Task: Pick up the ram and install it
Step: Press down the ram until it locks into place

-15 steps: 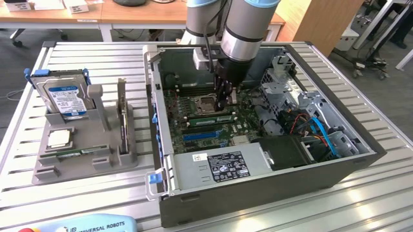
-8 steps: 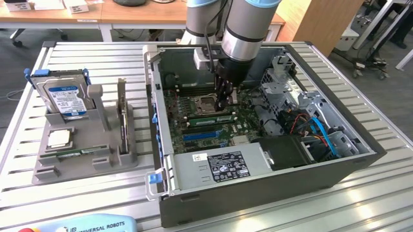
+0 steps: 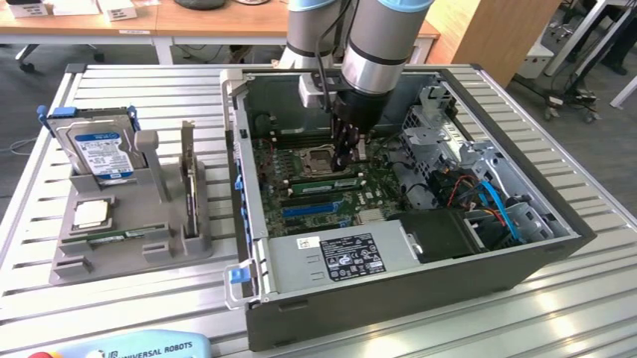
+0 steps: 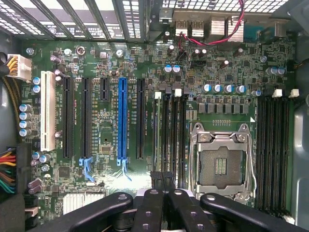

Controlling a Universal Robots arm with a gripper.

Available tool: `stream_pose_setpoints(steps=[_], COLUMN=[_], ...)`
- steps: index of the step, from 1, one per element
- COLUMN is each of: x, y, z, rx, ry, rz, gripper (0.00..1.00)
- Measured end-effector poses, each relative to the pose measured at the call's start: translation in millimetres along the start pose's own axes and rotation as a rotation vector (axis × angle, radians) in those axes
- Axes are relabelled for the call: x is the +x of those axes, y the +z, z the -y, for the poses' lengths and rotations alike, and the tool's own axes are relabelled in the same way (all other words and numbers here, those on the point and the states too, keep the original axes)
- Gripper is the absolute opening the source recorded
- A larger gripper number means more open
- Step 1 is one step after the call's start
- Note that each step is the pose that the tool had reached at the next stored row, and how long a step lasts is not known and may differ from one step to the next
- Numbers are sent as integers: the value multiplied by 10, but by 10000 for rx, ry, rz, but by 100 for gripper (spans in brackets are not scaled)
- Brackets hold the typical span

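Note:
The ram (image 3: 321, 183), a narrow green stick, stands on edge in a memory slot on the motherboard (image 3: 298, 201), just beside the processor socket (image 3: 316, 158). In the wrist view the ram (image 4: 157, 135) is a thin pale-green line in the slot furthest from that socket (image 4: 221, 164). My gripper (image 3: 350, 155) hangs inside the open computer case (image 3: 398, 298), right above one end of the stick. Its black fingers (image 4: 150, 212) are pressed together, so my gripper (image 4: 161, 178) is shut with nothing visible between the tips. I cannot tell whether the tips touch the stick.
On the exterior view's left, a grey holder (image 3: 130, 253) carries a blue-labelled hard drive (image 3: 103, 149), a square silver processor (image 3: 92, 214) and an upright dark card (image 3: 187, 160). Case walls, the power supply (image 3: 339, 257) and blue cables (image 3: 497, 205) crowd around the motherboard.

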State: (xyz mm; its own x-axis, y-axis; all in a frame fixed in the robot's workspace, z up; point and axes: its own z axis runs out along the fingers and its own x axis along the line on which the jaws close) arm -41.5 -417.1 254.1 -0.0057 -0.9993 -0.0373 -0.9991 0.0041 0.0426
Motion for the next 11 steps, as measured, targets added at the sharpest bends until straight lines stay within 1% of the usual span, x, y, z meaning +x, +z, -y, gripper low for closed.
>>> stream_pose_setpoints(steps=[11], x=[0], y=[0], z=[0], rx=[12], ry=[311], rz=[12], gripper=[10])
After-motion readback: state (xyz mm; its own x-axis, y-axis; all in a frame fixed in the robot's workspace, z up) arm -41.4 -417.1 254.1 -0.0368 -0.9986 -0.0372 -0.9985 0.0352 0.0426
